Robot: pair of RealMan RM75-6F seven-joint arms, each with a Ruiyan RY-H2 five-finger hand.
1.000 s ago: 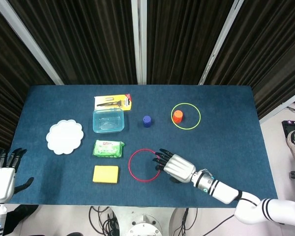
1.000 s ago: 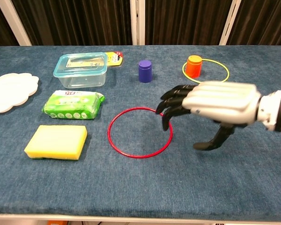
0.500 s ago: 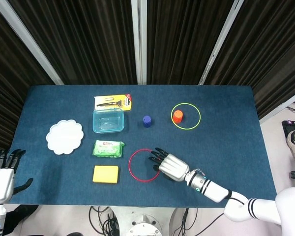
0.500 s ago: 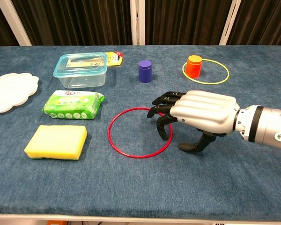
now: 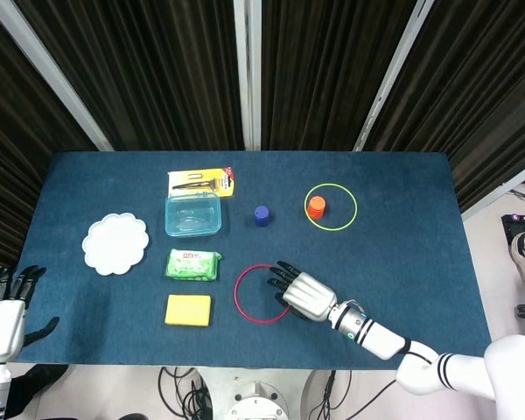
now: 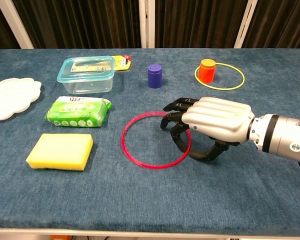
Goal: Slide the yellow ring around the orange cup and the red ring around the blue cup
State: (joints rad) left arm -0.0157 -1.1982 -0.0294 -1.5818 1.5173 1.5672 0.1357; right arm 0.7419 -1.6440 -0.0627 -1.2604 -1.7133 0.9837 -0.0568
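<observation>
The red ring (image 5: 236,296) (image 6: 122,144) lies flat on the blue table, in front of the blue cup (image 5: 262,215) (image 6: 155,75). My right hand (image 5: 302,296) (image 6: 217,120) sits on the ring's right edge. Its fingers curl down inside the ring and the thumb is tucked just outside, pinching the rim. At the back right, the yellow ring (image 5: 331,229) (image 6: 222,89) lies around the orange cup (image 5: 316,206) (image 6: 207,70). My left hand (image 5: 4,311) hangs off the table's front left corner with its fingers apart and holds nothing.
A white plate (image 5: 115,243) (image 6: 10,97) is at the left. A clear container (image 5: 192,214) (image 6: 86,74), a green wipes pack (image 5: 192,264) (image 6: 77,110) and a yellow sponge (image 5: 188,310) (image 6: 60,151) line up left of the red ring. A razor pack (image 5: 201,181) lies behind the container.
My right hand came lower, and its fingers and thumb closed on the red ring's right edge. The ring has shifted slightly to the right.
</observation>
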